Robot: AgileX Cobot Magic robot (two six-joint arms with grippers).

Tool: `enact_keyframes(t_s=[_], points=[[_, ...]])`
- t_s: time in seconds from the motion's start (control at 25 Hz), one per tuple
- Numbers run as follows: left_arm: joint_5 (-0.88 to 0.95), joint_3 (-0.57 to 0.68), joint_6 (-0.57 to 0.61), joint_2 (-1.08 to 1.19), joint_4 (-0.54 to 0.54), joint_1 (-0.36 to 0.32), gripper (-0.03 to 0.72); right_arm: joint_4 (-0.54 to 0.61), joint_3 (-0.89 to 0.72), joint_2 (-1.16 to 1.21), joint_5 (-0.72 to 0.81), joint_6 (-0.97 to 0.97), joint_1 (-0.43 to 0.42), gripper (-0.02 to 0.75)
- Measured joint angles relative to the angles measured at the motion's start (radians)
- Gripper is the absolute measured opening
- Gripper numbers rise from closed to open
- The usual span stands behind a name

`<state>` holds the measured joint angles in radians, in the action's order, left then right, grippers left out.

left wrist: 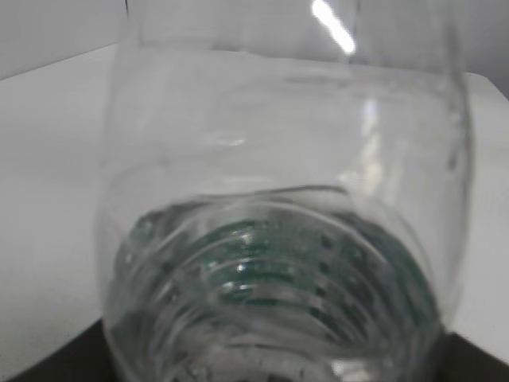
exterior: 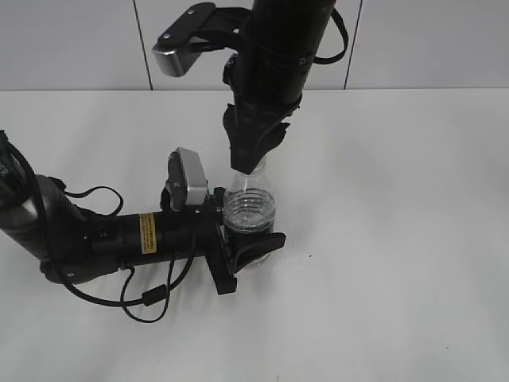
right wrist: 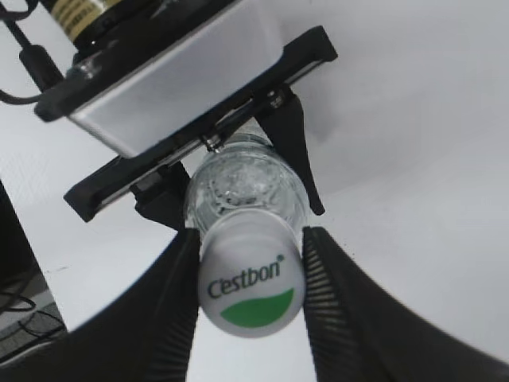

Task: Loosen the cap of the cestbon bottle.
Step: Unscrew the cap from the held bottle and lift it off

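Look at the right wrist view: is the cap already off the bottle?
No: the cap sits on the neck of the bottle, with the right pincer closed on its sides.

Exterior slants down; both wrists close — sharing the cestbon bottle.

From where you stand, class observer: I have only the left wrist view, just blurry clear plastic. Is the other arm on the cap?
Observer: Yes. In the right wrist view the right end effector has a finger on each side of the cap.
Operator: What is printed on it?
Observer: "Cestbon", above a green half-circle.
Operator: Where does my arm hold the bottle?
Observer: In the exterior view the left end effector clasps the lower body of the cestbon bottle, which stands upright on the white table.
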<state>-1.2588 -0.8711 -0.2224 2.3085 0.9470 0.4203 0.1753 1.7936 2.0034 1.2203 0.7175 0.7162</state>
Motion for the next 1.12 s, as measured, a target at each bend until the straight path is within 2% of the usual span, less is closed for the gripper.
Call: enact_keyframes(t_s=[0.2,0.44,0.76,0.96,1.08,1.12], points=[[0.000,0.000,0.000,0.000,0.001,0.000,0.400,-0.004,0.000,-0.001,0.000,0.144,0.000,0.296],[0.002,0.000,-0.002,0.000,0.000,0.000,0.400,-0.004,-0.001,-0.007,0.000,0.485,0.000,0.296],[0.002,0.000,-0.004,0.000,-0.001,0.000,0.400,0.004,-0.001,-0.019,0.000,0.699,0.001,0.296],[0.002,0.000,-0.004,0.000,-0.001,0.000,0.400,0.053,-0.001,-0.049,0.000,0.701,0.002,0.296],[0.002,0.000,-0.004,0.000,-0.001,0.000,0.400,0.088,-0.001,-0.082,0.000,0.555,0.002,0.295],[0.002,0.000,-0.004,0.000,-0.001,0.000,0.400,0.090,-0.001,-0.096,0.000,0.445,0.002,0.295]])
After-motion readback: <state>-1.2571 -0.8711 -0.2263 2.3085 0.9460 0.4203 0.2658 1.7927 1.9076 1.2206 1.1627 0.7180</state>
